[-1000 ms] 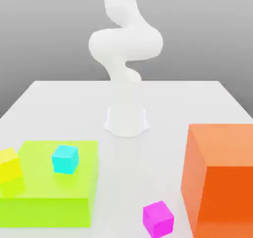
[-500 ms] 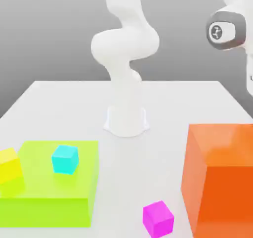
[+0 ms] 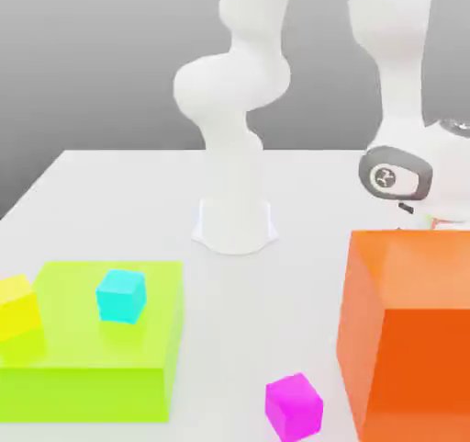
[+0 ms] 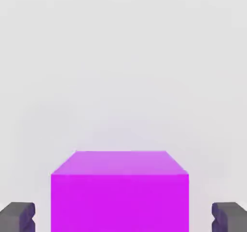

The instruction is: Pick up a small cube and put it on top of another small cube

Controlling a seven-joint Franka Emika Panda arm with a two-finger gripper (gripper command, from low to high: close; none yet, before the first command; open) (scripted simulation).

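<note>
Now lower, gripper [image 4: 123, 219] astride magenta cube [image 4: 119, 192].

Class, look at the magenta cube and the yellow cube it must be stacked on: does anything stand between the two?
Yes. The wide lime-green block, carrying a cyan cube, lies between the magenta cube and the yellow cube; the carry would likely have to pass over it.
</note>
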